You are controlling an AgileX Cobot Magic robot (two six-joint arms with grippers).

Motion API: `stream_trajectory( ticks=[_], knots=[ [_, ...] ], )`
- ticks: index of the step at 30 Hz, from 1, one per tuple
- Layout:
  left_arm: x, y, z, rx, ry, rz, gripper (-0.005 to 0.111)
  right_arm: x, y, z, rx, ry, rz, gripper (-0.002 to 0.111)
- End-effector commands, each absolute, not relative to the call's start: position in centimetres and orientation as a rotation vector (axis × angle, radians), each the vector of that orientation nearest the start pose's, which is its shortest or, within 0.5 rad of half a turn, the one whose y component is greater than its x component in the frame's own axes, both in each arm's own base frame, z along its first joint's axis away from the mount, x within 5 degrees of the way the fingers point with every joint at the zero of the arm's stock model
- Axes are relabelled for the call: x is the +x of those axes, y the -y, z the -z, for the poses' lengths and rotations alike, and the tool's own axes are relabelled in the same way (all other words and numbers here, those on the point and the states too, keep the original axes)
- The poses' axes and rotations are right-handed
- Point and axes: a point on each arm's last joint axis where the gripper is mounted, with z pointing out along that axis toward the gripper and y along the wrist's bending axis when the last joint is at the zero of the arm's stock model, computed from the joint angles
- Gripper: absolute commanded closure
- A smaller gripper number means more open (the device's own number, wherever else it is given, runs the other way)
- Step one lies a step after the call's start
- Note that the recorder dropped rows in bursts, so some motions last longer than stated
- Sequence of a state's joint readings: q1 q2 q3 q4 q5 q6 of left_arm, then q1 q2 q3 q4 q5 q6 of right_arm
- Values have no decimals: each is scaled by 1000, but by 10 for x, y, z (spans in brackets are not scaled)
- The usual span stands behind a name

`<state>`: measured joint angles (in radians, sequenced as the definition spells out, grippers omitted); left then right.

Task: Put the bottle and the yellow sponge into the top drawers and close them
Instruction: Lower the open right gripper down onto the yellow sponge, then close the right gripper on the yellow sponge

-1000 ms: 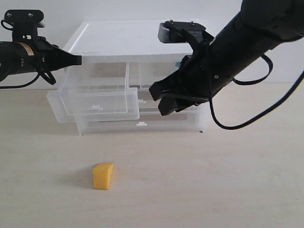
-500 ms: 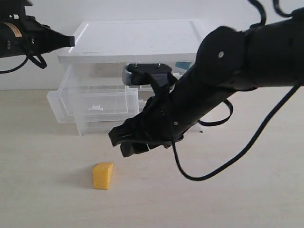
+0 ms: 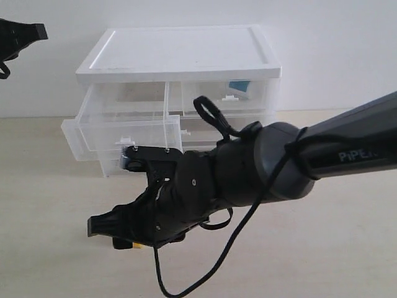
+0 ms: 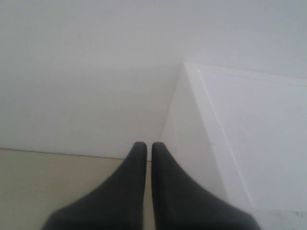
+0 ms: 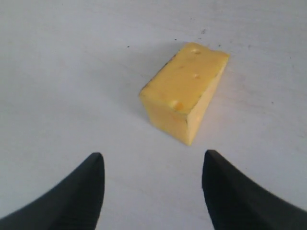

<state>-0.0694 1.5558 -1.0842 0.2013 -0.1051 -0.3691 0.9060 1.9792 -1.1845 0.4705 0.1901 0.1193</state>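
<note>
surface: pale wood-look tabletop (image 3: pixel 335 261), plain white wall behind
left gripper (image 4: pixel 144 147): high off the left corner of the cabinet (image 3: pixel 186 53), jaws pressed together, nothing in them
top-left drawer (image 3: pixel 127 133): pulled out, open-topped, nothing visible inside
yellow sponge (image 5: pixel 184 98): on the tabletop in front of the cabinet, left of centre; in the exterior view the arm hides all but a sliver
right gripper (image 5: pixel 151 160): across on the left side, low over the tabletop, jaws spread wide and empty; sponge lies ahead of the tips, not between them, untouched
handling (judged): foam wedge, light, soft, will squash; take it mid-body across the two flat sides, gentle squeeze; a nudge could slide or tip it
top-right drawer (image 3: pixel 229 93): pushed in; teal-blue patch shows through the front, likely the bottle (image 3: pixel 236 85)
in the way: raised front of the open drawer to clear; cable (image 3: pixel 211 115) loops off the right arm before the cabinet, nearness unclear
</note>
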Motion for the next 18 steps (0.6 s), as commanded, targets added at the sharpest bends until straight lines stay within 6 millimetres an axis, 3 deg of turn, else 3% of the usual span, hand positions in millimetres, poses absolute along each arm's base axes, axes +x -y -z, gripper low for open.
stream_trajectory(
  ticks=[1, 18],
  knots=[
    [359, 27, -308, -110, -1844, 213, 103, 253, -331, -147, -362, -2511, -742, 54],
    [359, 28, -309, -121, -1835, 228, 103, 271, -352, -128, -328, -2499, -750, 54]
  ],
)
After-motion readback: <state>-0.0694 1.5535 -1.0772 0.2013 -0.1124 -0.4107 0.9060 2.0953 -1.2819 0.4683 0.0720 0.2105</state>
